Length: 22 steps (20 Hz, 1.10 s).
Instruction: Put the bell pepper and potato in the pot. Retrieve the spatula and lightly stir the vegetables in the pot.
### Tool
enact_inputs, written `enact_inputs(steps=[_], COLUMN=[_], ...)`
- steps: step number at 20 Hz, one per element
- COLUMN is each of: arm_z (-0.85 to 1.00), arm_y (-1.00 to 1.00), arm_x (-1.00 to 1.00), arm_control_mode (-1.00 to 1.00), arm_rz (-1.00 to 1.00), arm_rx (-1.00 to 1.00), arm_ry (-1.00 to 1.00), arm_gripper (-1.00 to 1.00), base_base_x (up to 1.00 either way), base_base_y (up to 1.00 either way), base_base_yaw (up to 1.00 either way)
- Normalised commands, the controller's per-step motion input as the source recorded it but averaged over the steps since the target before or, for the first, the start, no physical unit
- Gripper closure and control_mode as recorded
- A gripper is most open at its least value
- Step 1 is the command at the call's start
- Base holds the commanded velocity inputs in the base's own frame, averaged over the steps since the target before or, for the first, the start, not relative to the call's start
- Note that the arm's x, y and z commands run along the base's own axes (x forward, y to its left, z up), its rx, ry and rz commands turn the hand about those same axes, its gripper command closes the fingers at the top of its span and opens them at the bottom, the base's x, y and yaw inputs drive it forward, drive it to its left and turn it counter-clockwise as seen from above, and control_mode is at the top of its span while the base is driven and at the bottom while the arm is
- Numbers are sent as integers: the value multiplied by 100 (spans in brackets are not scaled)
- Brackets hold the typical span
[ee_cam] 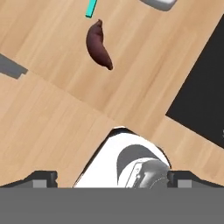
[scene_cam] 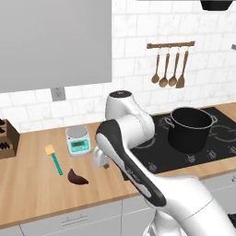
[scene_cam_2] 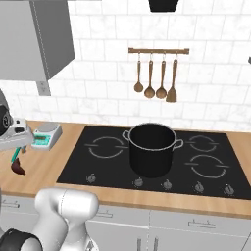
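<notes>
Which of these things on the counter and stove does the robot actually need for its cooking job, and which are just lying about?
Needed for the job:
pot
spatula
dark brown potato

Just lying about:
kitchen scale
knife block
hanging wooden spoons

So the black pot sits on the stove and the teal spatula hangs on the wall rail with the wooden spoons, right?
Not quite. The pot is on the stove, but the spatula lies on the wooden counter beside the scale, as the left base view shows.
</notes>
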Motion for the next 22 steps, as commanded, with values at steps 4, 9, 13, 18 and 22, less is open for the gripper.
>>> enact_inputs(steps=[4,9,13,18,22], arm_z=[-47,-54,-55,-57,-55], arm_y=[62,57,48,34,29], arm_x=[35,52,45,43,41], arm_control_mode=[-100,-100,-100,-100,-100], arm_rz=[0,0,0,0,0], arm_rx=[0,0,0,0,-5], arm_ry=[3,3,5,7,4], arm_gripper=[-100,-100,-100,-100,-100], base_base_x=[0,0,0,0,0], base_base_y=[0,0,0,0,0], base_base_yaw=[0,0,0,0,0])
